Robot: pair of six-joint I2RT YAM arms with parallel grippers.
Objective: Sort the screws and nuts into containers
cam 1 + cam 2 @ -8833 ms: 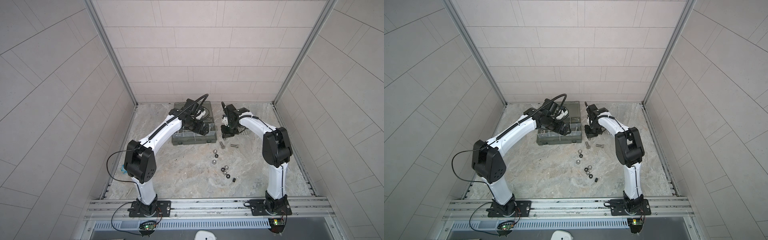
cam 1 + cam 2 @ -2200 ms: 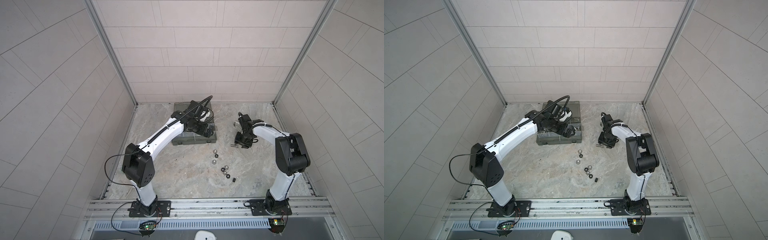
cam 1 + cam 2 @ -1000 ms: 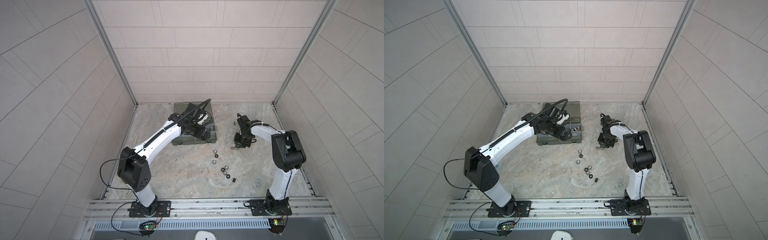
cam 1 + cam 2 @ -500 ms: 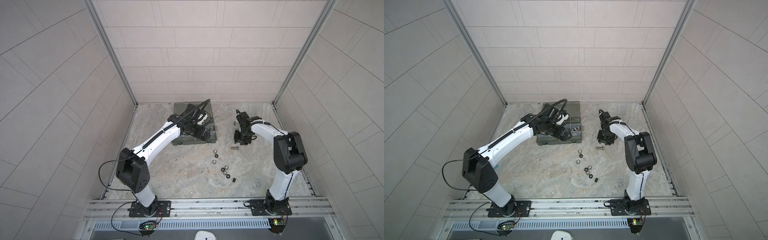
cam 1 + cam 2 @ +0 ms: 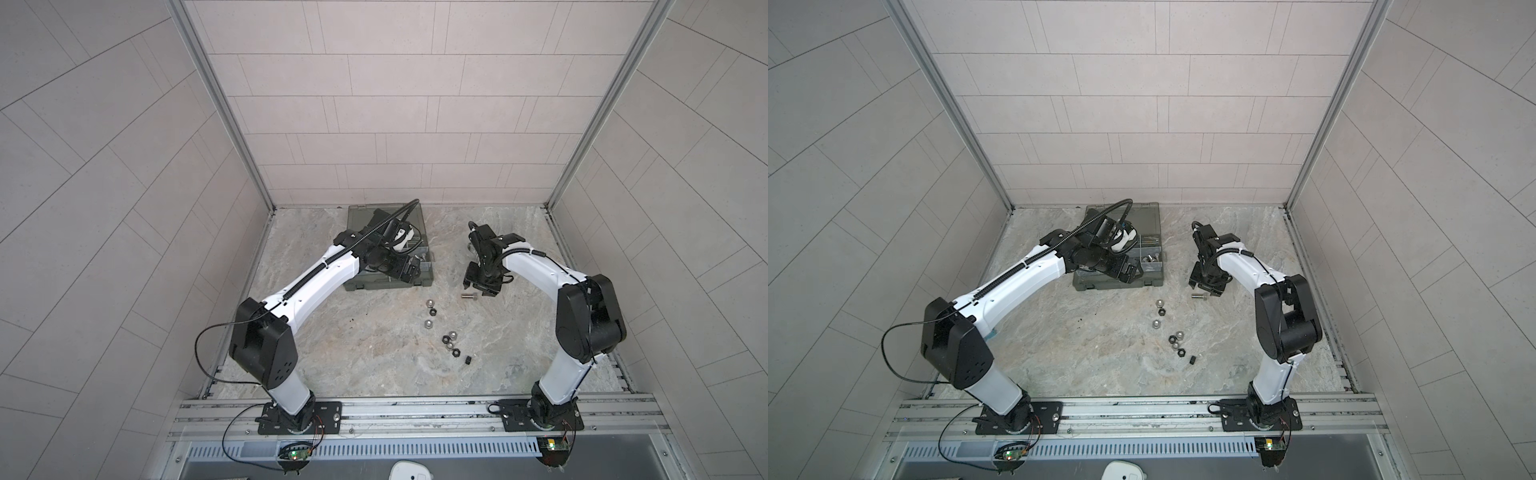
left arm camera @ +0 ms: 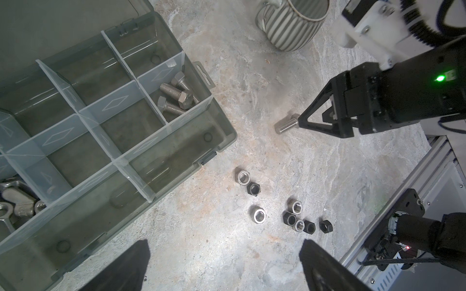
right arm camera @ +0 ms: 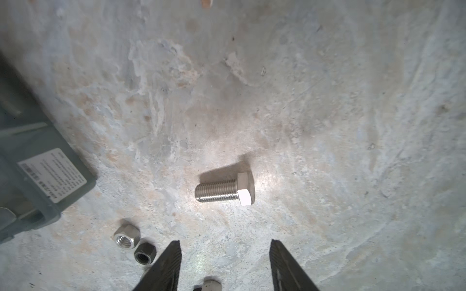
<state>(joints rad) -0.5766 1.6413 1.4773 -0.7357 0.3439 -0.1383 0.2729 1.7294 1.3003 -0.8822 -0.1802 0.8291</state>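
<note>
Right jaws parted and empty above the screw point(image 7: 224, 189), which lies flat on the surface point(image 7: 327, 100) near the case point(image 7: 15, 156). Left jaws wide, empty too. Stiff, slick steel, apt to roll: I'd pinch across the threaded shank.

table point(image 5: 374, 374): marbled grey-beige slab, carrying every item below.
- case point(image 6: 176, 161): grey-green, lid open, sitting flat just beside the left claw point(image 6: 224, 244).
- bolt point(image 7: 223, 189): one, silver, lying on its side just ahead of the right claw point(image 7: 224, 241); whether it is touching a tip cannot be told.
- nuts point(image 6: 258, 214): four silver and four black, lying loose in a trail ahead of the left claw, with one silver-black pair lying just beside the right claw.
- mug point(image 6: 292, 22): striped, standing upright on the far side of the right claw from the nuts.
</note>
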